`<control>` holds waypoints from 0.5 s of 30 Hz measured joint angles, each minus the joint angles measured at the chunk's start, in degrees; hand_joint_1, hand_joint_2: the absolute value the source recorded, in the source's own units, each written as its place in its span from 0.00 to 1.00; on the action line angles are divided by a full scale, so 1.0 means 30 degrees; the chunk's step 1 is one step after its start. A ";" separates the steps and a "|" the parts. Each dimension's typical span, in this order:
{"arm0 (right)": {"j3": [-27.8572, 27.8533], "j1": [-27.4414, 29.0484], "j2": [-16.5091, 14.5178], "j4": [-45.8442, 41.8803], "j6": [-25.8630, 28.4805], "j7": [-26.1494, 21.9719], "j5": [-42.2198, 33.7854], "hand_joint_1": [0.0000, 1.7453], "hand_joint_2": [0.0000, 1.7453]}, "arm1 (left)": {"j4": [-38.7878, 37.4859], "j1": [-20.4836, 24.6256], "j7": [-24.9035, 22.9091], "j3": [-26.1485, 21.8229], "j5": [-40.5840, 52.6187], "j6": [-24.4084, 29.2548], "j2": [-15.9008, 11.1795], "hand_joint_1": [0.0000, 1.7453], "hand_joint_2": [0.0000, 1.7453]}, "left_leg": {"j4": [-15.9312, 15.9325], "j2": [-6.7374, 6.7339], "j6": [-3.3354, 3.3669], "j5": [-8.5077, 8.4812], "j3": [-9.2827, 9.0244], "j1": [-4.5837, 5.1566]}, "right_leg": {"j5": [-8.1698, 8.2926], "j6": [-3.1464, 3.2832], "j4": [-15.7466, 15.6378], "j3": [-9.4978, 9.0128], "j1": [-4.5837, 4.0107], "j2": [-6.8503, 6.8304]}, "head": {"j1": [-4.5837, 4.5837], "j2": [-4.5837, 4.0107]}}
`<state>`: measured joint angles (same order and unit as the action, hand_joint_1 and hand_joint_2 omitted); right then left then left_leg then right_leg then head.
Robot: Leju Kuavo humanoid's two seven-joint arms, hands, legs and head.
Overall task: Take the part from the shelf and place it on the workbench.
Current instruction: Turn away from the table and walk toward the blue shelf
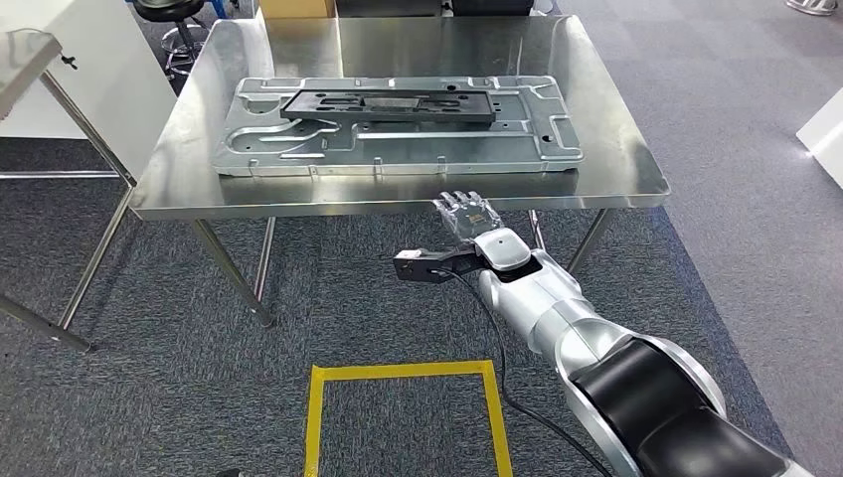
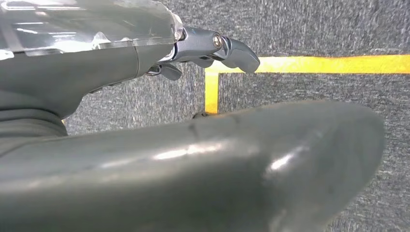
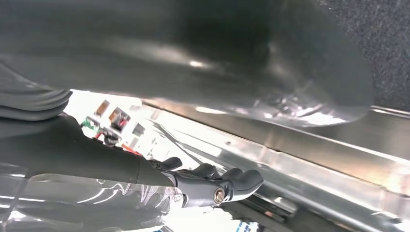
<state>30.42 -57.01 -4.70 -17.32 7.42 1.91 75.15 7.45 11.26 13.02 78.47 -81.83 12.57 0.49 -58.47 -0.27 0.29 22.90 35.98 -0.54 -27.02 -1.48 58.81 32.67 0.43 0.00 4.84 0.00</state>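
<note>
My right hand [image 1: 467, 214] holds nothing, its fingers [image 1: 459, 202] extended and slightly apart just below the near edge of the steel workbench [image 1: 636, 159], palm toward the table; the right wrist view shows the same fingers [image 3: 227, 181] loosely curved in free air by the table's near edge, gripping nothing. My left hand [image 2: 212, 48] hangs over the grey carpet beside the yellow floor tape [image 2: 309, 64], fingers gently bent with nothing in them. The part, a long dark flat bracket [image 1: 393, 104] with slots and cut-outs, lies flat on the large stamped metal panel [image 1: 398, 149] resting on the workbench, well apart from either hand. I judge the placing done, so the step in hand is drawing the right arm clear: I would pull it straight back and down, keeping the fingers relaxed so they do not catch the table lip or nudge the panel. The bracket looks rigid, matte black, roughly centred along the panel's far half, lengthwise with it.
</note>
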 joint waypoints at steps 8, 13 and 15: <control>-0.1408 0.2070 0.0308 0.0206 0.1897 0.0197 -0.1258 0.00 0.00 | 0.0000 -0.0180 0.0197 0.0004 -0.0335 0.0031 -0.0004 0.00 0.00 | -0.4059 0.0028 -0.0646 0.2653 0.1585 -0.0085 | 0.0755 0.0829 -0.0539 0.0404 -0.0006 -0.0122 | -0.0002 0.0000; -0.2482 0.3996 0.0705 0.0381 0.2855 0.0151 -0.2042 0.00 0.00 | 0.0000 -0.0377 0.0253 0.0007 -0.0366 0.0089 -0.0011 0.00 0.00 | -0.2330 0.0030 -0.0525 0.2009 -0.0266 -0.0074 | 0.1041 0.0679 -0.0364 0.0876 -0.0080 -0.0117 | -0.0002 0.0000; -0.2847 0.4361 0.0840 0.0393 0.3045 0.0211 -0.2456 0.00 0.00 | 0.0000 -0.0338 0.0272 0.0005 -0.0392 0.0138 -0.0020 0.00 0.00 | -0.0332 0.0047 -0.0320 0.1590 -0.1393 -0.0004 | 0.1127 0.0528 -0.0225 0.1042 -0.0141 -0.0093 | -0.0002 0.0000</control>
<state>21.88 -43.92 -2.18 -16.14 16.56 2.54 67.78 7.45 10.25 13.84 78.48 -83.00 12.98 0.43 -59.46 -0.13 -0.67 27.67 31.80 -0.55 -23.64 0.10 58.14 35.80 0.01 -0.28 4.83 0.00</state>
